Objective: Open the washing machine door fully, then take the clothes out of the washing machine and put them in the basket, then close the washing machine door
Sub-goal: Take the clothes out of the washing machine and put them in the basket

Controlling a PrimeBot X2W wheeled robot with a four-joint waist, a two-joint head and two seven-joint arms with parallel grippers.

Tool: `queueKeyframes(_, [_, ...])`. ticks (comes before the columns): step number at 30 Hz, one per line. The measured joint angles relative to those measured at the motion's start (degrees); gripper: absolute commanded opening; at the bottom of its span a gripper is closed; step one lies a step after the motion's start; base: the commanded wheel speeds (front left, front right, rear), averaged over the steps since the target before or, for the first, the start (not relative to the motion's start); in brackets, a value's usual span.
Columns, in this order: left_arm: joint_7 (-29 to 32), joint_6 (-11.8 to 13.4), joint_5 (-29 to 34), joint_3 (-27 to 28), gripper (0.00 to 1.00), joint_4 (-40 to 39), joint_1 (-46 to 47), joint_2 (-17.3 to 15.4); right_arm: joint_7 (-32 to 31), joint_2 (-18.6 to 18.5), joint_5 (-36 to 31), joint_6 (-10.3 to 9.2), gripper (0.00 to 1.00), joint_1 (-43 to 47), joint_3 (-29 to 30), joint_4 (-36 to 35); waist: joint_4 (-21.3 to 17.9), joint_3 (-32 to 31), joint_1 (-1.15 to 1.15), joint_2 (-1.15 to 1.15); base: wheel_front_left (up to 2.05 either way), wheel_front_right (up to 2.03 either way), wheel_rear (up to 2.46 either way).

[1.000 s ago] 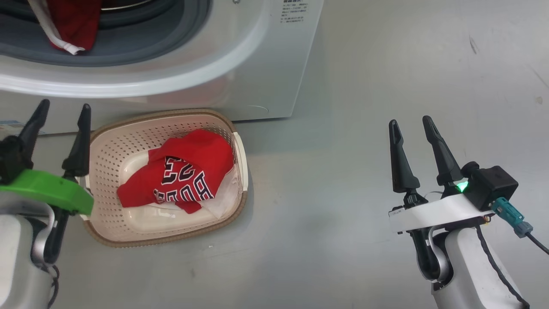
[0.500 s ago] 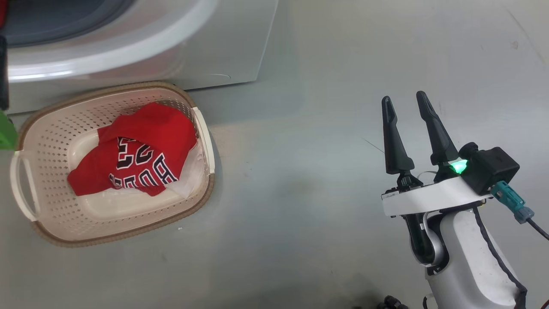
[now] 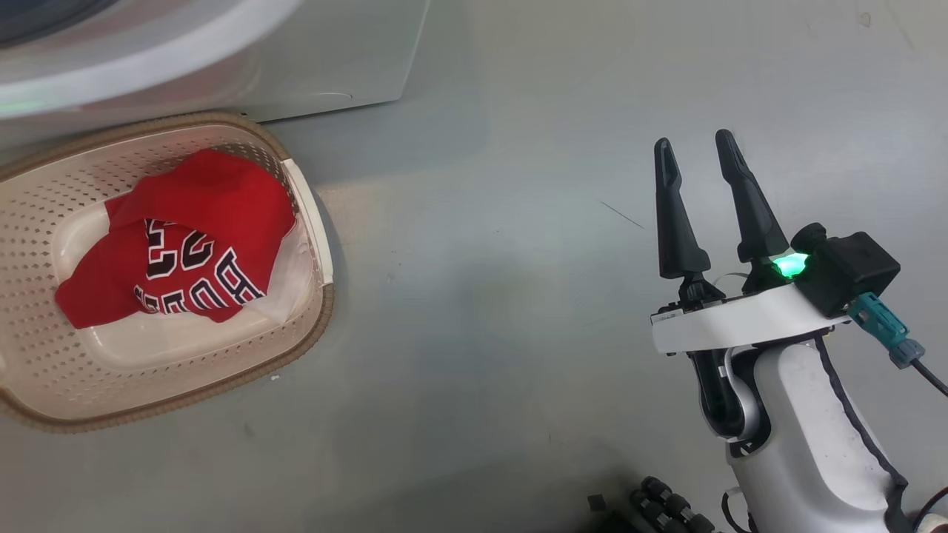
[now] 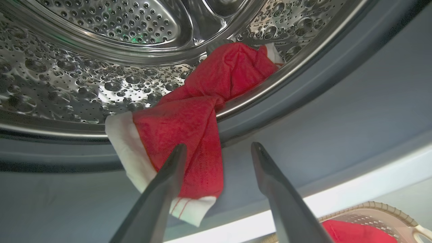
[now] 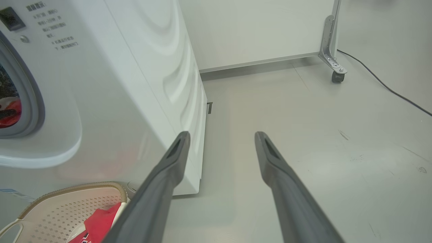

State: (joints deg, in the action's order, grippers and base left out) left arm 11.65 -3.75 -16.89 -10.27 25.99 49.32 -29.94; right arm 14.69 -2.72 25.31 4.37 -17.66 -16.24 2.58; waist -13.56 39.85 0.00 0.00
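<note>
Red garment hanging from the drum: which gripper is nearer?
Left. The left gripper sits right at the garment, jaws open; the right gripper hovers over bare floor beside the machine.

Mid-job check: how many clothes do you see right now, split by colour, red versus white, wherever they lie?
Red garments: 2, the lettered top in the basket and the white-trimmed garment hanging out of the drum.
White pieces: 1, a white cloth under the lettered top.
Total: 3.
</note>
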Motion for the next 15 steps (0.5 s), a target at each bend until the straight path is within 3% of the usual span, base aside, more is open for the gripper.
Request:
queueKeyframes(6, [1.9,1.0,4.4,-2.4,1.00,3.2,3.4,-1.4,0.0,0.0,0.5,-0.47,1.00,-0.7,-0.5,0.0,-0.6,0.8,0.00,0.00,0.00,0.00,0.00])
queueKeyframes(15, [3.5,1.3,5.3,-2.9,1.00,7.3,8.2,-2.0,0.0,0.0,0.9,-0.87,1.00,-0.7,-0.9,0.0,-1.0,1.3,0.00,0.00,0.00,0.00,0.00])
